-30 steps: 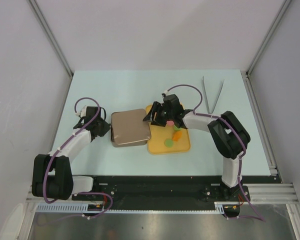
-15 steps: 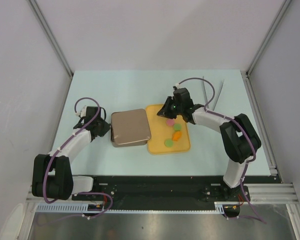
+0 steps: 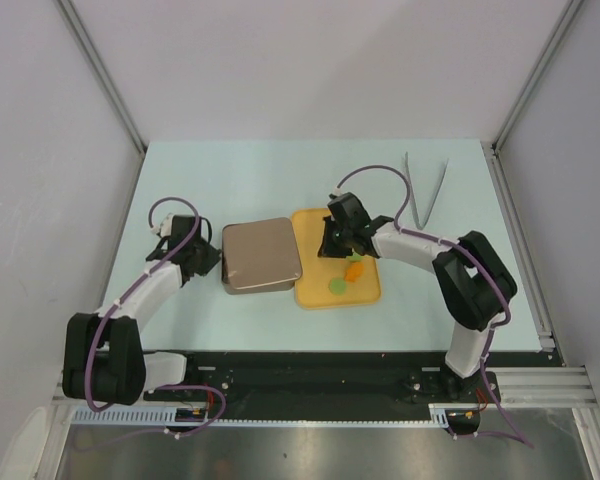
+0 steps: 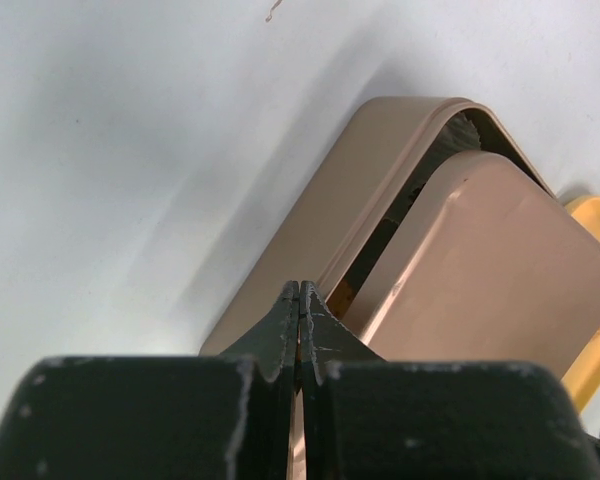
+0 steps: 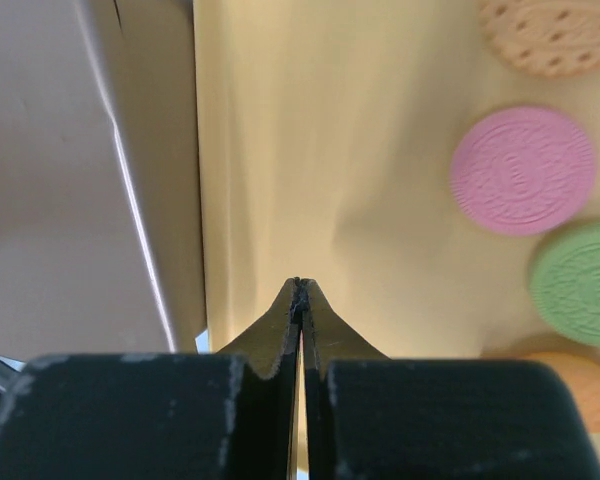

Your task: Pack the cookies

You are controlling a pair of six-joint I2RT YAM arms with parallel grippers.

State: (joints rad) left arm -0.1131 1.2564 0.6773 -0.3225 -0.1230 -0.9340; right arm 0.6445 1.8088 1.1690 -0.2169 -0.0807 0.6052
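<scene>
The cookies [image 5: 523, 170] lie loose on the yellow tray [image 5: 330, 150], all to the right of the right claw [image 5: 300, 285]. That claw is pinched fully closed on nothing, over bare tray. Closed like this, it would likely only shove a flat cookie, not lift it. Just to its left is the brown box [image 5: 60, 200], whose lid [image 4: 480, 260] sits askew and blocks the opening. The left claw [image 4: 298, 288] is closed too, at the box rim; whether it nips the lid I cannot tell.

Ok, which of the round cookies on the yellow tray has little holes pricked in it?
The pale tan round cookie at the right wrist view's top edge; the pink cookie and the green cookie below it carry stamped patterns.
</scene>
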